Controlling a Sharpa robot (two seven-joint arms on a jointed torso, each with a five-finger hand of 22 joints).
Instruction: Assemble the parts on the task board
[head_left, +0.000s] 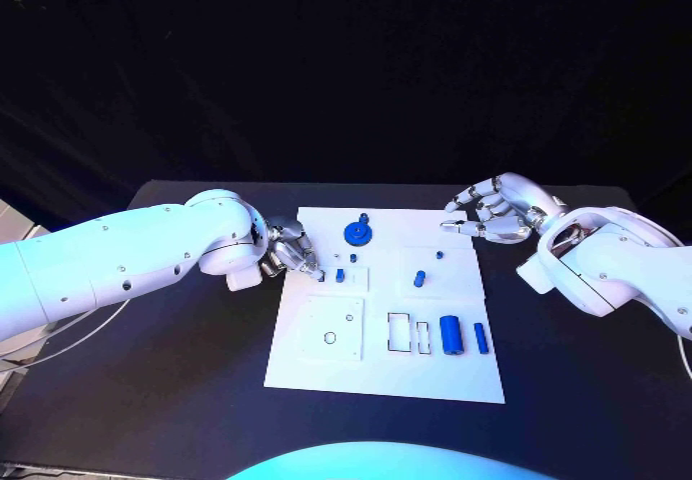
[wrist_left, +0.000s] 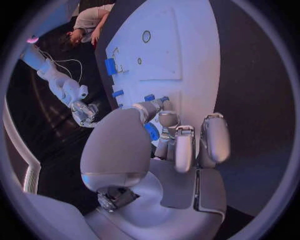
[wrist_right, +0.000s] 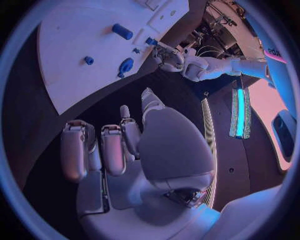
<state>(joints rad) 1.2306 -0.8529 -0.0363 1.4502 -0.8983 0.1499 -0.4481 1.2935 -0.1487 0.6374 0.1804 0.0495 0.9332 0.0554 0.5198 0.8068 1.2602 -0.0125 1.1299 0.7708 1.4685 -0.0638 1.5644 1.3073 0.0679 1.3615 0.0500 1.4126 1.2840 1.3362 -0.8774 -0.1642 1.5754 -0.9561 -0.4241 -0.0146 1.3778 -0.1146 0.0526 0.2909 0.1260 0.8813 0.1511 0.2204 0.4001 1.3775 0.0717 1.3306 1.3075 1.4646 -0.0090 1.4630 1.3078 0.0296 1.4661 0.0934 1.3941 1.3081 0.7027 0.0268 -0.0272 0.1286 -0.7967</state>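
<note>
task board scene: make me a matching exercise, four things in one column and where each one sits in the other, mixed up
Things:
1. left hand
2. right hand
3. round blue part
4. blue cylinder

Places:
A. near side of the task board, beside the rectangular cutouts
B. at the board's left edge, fingers reaching a small blue part
C. far end of the board, near its middle
D. over the black table, off the board's far right corner

Pairs: 1-B, 2-D, 3-C, 4-A
</note>
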